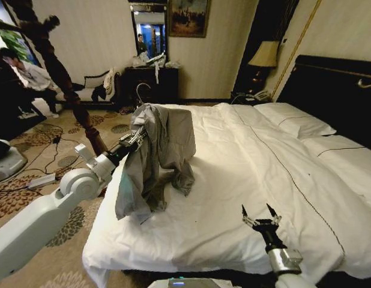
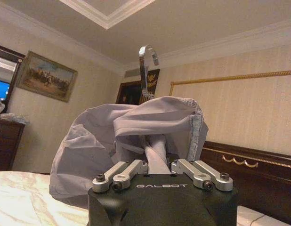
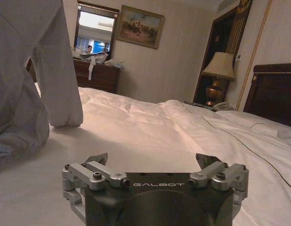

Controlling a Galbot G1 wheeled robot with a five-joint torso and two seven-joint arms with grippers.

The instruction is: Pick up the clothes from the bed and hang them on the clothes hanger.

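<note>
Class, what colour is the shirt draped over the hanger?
Plain light grey, no pattern; the shirt shows best in the head view.

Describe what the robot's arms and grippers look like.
Both arms have pale grey-white casings with silvery cuffs. The left gripper and right gripper have black bodies marked GALBOT in white, silver bolted linkages, and dark pointed jaws.

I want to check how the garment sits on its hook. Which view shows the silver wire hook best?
The left wrist view: the silver wire hook stands close and clear against the wall above the draped light-grey shirt. The head view shows it small and far; the right wrist view shows shirt cloth.
</note>
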